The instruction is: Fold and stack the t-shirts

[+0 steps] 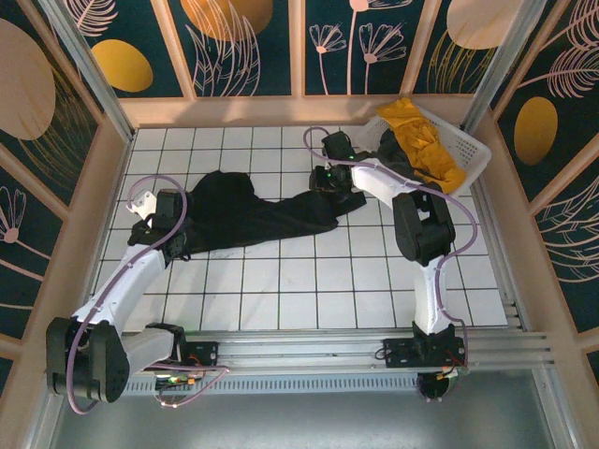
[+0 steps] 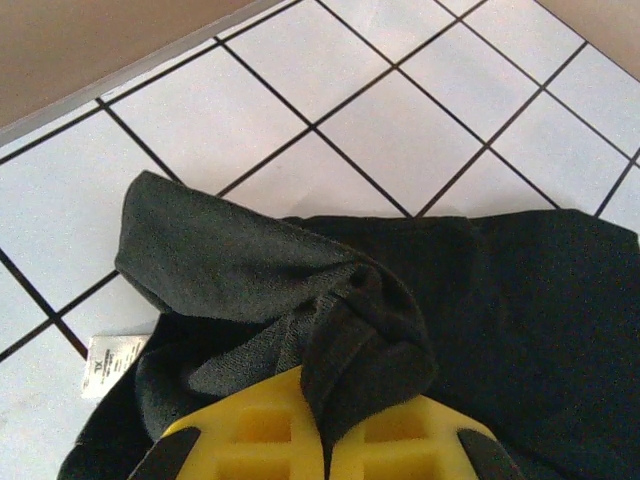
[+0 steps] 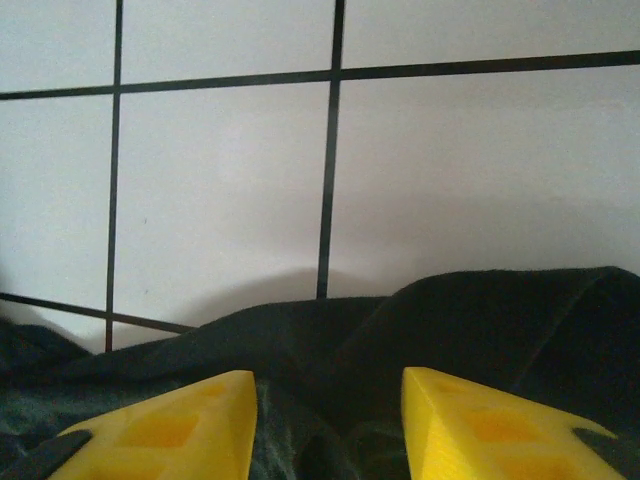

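A black t-shirt lies crumpled and stretched across the middle of the white tiled floor. My left gripper is at its left end, and the left wrist view shows that gripper shut on a bunched fold of the black cloth. A white care label pokes out beside the fold. My right gripper is down at the shirt's right end. In the right wrist view its yellow fingers stand apart over the black cloth, which lies between them. A mustard yellow t-shirt hangs over the basket.
The white slotted basket sits tilted at the back right corner, close behind the right arm. Wooden walls and metal posts ring the tiled floor. A rail runs along the near edge by the arm bases.
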